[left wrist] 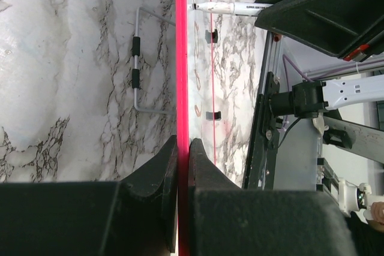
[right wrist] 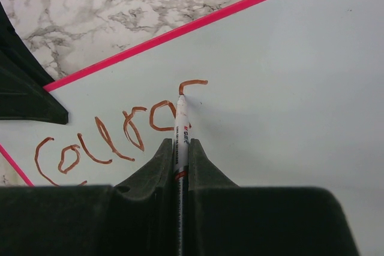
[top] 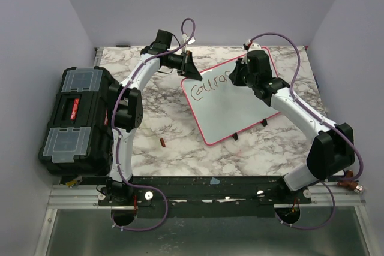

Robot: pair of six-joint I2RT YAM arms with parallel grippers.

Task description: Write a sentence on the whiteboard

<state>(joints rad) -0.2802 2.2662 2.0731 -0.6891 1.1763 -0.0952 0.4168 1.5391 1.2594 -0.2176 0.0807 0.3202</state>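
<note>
The whiteboard [top: 240, 112], white with a pink-red rim, lies tilted on the marble table. My left gripper [top: 191, 68] is shut on its far left edge; in the left wrist view the rim [left wrist: 181, 58] runs edge-on between the closed fingers [left wrist: 183, 148]. My right gripper [top: 237, 77] is shut on a white marker [right wrist: 180, 130], whose tip touches the board [right wrist: 288, 88]. The sentence [right wrist: 114, 139] reads "Coura" in brown strokes, and a short fresh curved stroke [right wrist: 193, 83] starts at the tip. In the top view the right arm hides the end of the sentence [top: 207, 86].
A black toolbox [top: 78, 118] stands at the table's left edge beside the left arm. A small reddish-brown object [top: 162, 142] lies on the marble to the left of the board. A wire stand [left wrist: 137, 58] shows under the board. Purple walls close in three sides.
</note>
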